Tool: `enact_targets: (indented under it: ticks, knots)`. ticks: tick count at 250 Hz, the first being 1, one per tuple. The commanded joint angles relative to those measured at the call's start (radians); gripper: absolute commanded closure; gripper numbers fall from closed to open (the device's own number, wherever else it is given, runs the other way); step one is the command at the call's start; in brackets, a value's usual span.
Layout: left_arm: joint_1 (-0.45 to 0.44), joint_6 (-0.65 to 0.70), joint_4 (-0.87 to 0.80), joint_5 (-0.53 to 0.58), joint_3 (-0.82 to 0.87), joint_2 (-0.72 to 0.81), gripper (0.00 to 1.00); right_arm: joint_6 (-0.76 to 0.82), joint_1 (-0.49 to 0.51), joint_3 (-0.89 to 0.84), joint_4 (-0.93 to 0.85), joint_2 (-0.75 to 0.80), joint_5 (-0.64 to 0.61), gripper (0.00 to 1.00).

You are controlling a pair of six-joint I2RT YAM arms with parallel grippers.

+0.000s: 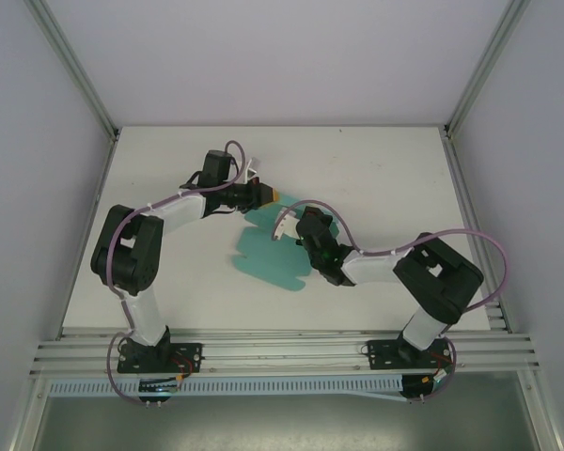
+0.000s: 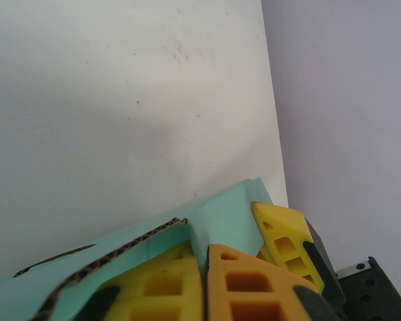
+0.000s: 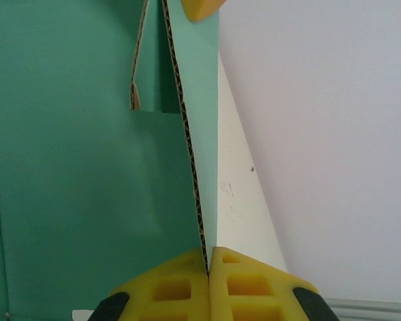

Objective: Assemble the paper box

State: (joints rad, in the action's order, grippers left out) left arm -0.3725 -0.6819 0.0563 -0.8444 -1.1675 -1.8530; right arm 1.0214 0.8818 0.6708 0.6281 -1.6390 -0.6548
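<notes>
My right gripper (image 3: 208, 257) is pinched together on a raised edge of the paper box (image 1: 271, 256), a plain teal-green sheet of thin corrugated card, die-cut and mostly flat. The sheet lies near the middle of the white table (image 1: 376, 169), and I hold it at its 3 o'clock side. Farther out, at the sheet's 12 o'clock end, my left gripper (image 2: 204, 249) is clamped on an upturned flap (image 2: 220, 210). Its yellow fingers (image 2: 244, 257) press the card from both sides.

The paper box (image 1: 268, 256) sits on the table (image 1: 385, 169), left gripper (image 1: 274, 194) behind it, right gripper (image 1: 299, 225) at its right.
</notes>
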Motion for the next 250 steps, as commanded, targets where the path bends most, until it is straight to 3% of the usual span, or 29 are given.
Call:
enact_targets:
  ticks: [1,10,23,35,67,97,140,172,250]
  knots:
    - [-0.004,0.086,-0.080,0.062,-0.019,0.038,0.66,-0.017,0.014,-0.009,-0.045,0.049,0.063,1.00]
    - [-0.003,0.097,-0.090,0.080,-0.011,0.057,0.48,-0.026,0.010,-0.008,-0.049,0.050,0.061,1.00]
    - [-0.004,0.120,-0.105,0.110,0.006,0.088,0.37,-0.035,0.003,-0.007,-0.049,0.049,0.053,1.00]
    - [-0.004,0.145,-0.128,0.146,0.024,0.119,0.21,-0.046,-0.005,-0.006,-0.053,0.045,0.048,1.00]
    - [-0.001,0.182,-0.171,0.293,0.105,0.218,0.08,-0.077,-0.023,-0.009,-0.036,0.041,0.041,1.00]
    - [0.036,0.168,-0.186,0.368,0.215,0.295,0.03,-0.130,-0.047,-0.032,-0.027,0.075,0.083,1.00]
    - [0.145,0.100,-0.111,0.334,0.364,0.363,0.02,-0.256,-0.116,-0.100,0.013,0.181,0.214,1.00]
    - [0.158,0.112,-0.094,0.369,0.371,0.350,0.02,-0.307,-0.150,-0.138,0.015,0.252,0.291,1.00]
    - [0.152,0.083,0.214,0.091,0.362,0.195,0.09,-0.350,-0.156,-0.145,-0.010,0.289,0.302,1.00]
